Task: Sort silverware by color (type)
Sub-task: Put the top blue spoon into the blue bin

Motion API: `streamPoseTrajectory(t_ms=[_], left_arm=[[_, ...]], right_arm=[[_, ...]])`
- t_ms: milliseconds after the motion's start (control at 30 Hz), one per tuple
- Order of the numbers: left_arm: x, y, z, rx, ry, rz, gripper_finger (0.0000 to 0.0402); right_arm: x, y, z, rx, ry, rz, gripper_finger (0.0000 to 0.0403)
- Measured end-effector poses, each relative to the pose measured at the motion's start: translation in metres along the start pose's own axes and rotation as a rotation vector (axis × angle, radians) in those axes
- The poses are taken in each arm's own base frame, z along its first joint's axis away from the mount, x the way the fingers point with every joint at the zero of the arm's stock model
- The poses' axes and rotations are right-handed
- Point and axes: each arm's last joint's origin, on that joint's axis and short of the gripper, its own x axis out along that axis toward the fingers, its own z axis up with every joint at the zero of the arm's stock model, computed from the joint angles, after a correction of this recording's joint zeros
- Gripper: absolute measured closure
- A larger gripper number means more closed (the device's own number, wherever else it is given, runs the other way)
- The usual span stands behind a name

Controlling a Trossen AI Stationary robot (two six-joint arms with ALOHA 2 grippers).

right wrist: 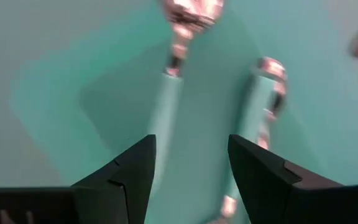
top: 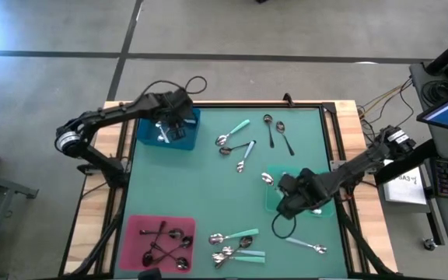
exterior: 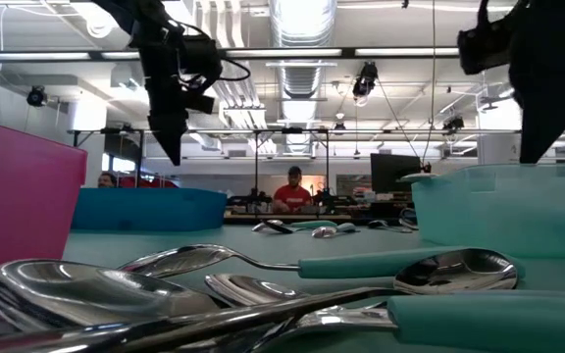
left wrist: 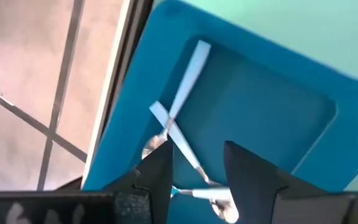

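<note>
The small spoons with shiny metal bowls are partly sorted. In the high view, pale-blue-handled spoons (top: 164, 131) lie crossed in the blue rectangular tray (top: 191, 137) at upper left; black-handled spoons (top: 166, 241) fill the pink tray (top: 134, 229) at lower left; mint-handled spoons (right wrist: 173, 87) lie in the pale green tray (top: 269, 204) at centre right. Left unsorted on the green table mat (top: 208, 187) are a cluster (top: 236, 245) at lower centre, mint-handled ones (top: 237, 138) at upper centre, two dark-handled ones (top: 278, 134) beside them, and one (top: 308, 246) at lower right. By judgement, about half remains.

The left gripper (left wrist: 196, 163) hangs over the blue tray, fingers apart, holding nothing. The right gripper (right wrist: 190, 158) hangs over the green tray, fingers apart and empty.
</note>
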Motion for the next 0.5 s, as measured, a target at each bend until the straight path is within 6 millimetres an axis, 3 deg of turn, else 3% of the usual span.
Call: streamPoseTrajectory(t_ms=[100,333,500], left_arm=[[-0.004,0.003,0.004,-0.008,-0.023,0.008,0.0285],[-0.007,0.003,0.007,-0.010,-0.049,-0.034,0.0295],[-0.008,-0.001,0.008,-0.006,-0.086,-0.133,0.0297]], right_arm=[[0.003,0.004,0.007,-0.015,-0.028,0.072,0.0211],[0.012,-0.004,0.011,-0.010,-0.016,0.044,0.0211],[0.005,-0.004,0.023,-0.063,-0.079,0.045,0.0211]])
